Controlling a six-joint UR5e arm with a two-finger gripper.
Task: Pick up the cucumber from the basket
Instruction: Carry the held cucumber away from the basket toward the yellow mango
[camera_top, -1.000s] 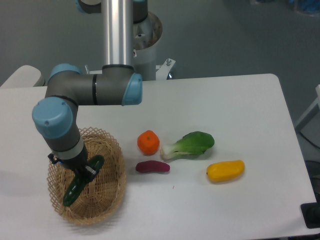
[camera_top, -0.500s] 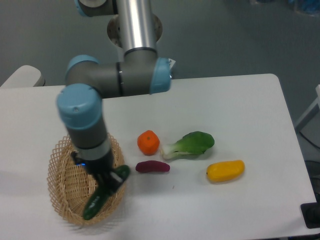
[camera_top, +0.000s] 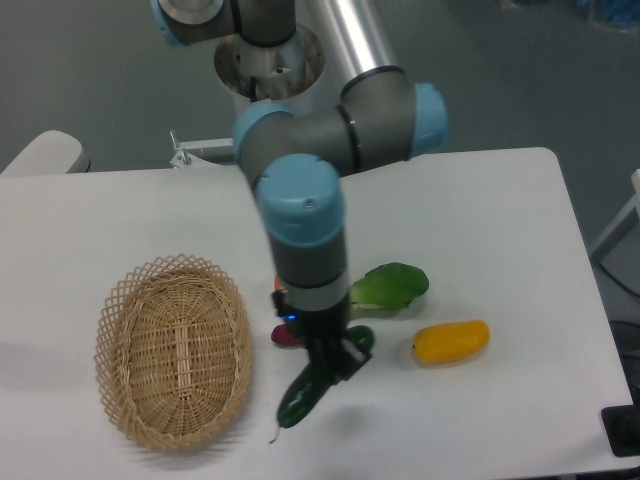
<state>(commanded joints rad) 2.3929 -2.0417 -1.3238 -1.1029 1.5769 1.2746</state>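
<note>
White table (camera_top: 480, 230) spreading under everything, grey floor lying behind it.

Nearest the camera: cucumber (camera_top: 305, 392) hanging tilted in the air over the table, stem end pointing down to the lower left, upper end poking out at the right of the gripper (camera_top: 333, 358). Gripper pinching the cucumber near its upper half, fingers mostly hidden in dark shapes against the green. Cucumber being out of the basket (camera_top: 120, 340), just to the right of its rim and not touching it.

Basket sitting at the lower left, oval, woven, holding nothing visible.

Slightly farther back: yellow vegetable (camera_top: 451, 341) lying at the right, well apart from the cucumber. Purple piece (camera_top: 281, 335) showing only as a sliver at the left of the wrist, the rest being covered by the arm (camera_top: 305, 230). Orange fruit (camera_top: 279, 284) being almost wholly hidden behind the same wrist, only a thin edge peeking out. Bok choy (camera_top: 391, 285) lying beyond the gripper, its white stalk end being cut off by the arm.

Farther back: arm rising from a round base (camera_top: 268, 65) at the table's far edge, elbow joint with blue caps overhanging the middle. Pale rounded object at the far left edge being cropped and hard to identify.
</note>
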